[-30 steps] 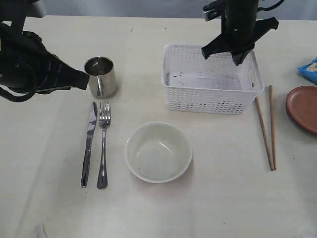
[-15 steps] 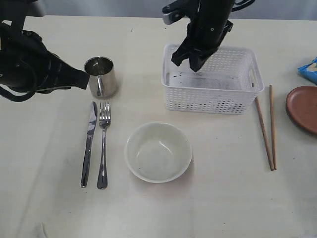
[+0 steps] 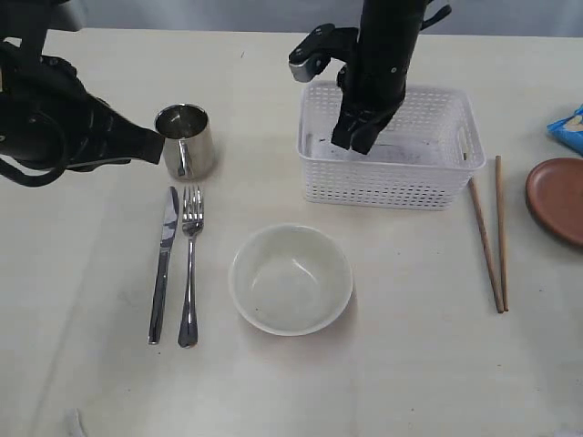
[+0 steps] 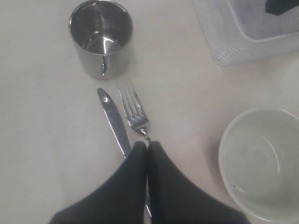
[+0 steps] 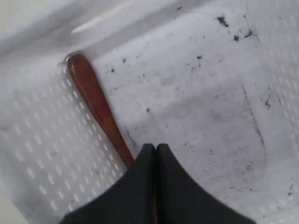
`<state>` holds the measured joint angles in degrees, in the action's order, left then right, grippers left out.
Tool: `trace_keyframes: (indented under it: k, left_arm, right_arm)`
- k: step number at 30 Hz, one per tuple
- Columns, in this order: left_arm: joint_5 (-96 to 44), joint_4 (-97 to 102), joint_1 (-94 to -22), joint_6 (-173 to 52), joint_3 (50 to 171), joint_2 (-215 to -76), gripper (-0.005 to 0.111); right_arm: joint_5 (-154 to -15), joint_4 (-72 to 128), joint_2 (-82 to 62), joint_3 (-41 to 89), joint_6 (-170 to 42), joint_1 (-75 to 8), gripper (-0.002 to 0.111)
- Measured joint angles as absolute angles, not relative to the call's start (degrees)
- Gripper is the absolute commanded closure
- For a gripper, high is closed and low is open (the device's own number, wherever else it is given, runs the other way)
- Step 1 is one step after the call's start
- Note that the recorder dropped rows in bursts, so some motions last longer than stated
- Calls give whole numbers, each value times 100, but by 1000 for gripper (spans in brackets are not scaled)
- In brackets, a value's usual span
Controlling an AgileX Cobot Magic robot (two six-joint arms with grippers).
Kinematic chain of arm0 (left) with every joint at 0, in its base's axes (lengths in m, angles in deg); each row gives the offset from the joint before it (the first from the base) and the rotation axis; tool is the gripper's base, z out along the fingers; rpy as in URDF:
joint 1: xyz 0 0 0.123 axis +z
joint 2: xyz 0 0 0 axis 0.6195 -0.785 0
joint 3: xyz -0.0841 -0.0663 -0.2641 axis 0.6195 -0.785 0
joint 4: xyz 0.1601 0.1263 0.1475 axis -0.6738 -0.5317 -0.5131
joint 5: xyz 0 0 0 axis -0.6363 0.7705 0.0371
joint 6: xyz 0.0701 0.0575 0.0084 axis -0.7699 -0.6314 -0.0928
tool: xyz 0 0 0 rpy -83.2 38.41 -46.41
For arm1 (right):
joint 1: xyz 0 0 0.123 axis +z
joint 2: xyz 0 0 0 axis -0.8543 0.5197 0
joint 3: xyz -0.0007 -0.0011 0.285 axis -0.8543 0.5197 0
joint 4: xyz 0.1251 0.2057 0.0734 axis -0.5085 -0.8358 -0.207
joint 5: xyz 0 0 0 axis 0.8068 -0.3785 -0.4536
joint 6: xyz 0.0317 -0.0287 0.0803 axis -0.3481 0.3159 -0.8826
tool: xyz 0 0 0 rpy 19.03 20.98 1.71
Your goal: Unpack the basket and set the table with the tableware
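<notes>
The white basket (image 3: 387, 187) stands on the table (image 3: 410, 364) at the back, right of centre. My right gripper (image 3: 351, 141) is over its left half, shut. In the right wrist view that gripper (image 5: 155, 147) hangs just over the reddish-brown wooden spoon (image 5: 93, 100), which lies along the basket's wall and runs under the fingers. My left gripper (image 3: 159, 144) is shut and empty beside the steel mug (image 3: 185, 139). Knife (image 3: 164, 264) and fork (image 3: 190, 264) lie side by side, with the cream bowl (image 3: 291, 279) to their right. Two chopsticks (image 3: 485, 238) lie right of the basket.
A brown plate (image 3: 557, 196) sits at the right edge, with a blue snack bag (image 3: 569, 127) behind it. The left wrist view shows the mug (image 4: 100, 39), knife (image 4: 114, 123), fork (image 4: 133, 112) and bowl (image 4: 261, 163) below my left gripper (image 4: 148, 143).
My right arm has swung from above the basket's back right rim to the left over the basket. The left arm has not moved.
</notes>
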<state>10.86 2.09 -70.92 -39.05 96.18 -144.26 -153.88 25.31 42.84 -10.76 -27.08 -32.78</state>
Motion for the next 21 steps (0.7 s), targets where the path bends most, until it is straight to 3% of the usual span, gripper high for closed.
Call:
trace_keyframes:
  k: [12,21]
  left_arm:
    - [1086,209,-7092,-3905,9618,-14426,107]
    - [1139,209,-7092,-3905,9618,-14426,107]
  right_arm:
    - [-15404,2411,3773,-324,-2138,-3380,109]
    - [-14592,2848,3480,476,-3628,-3429,109]
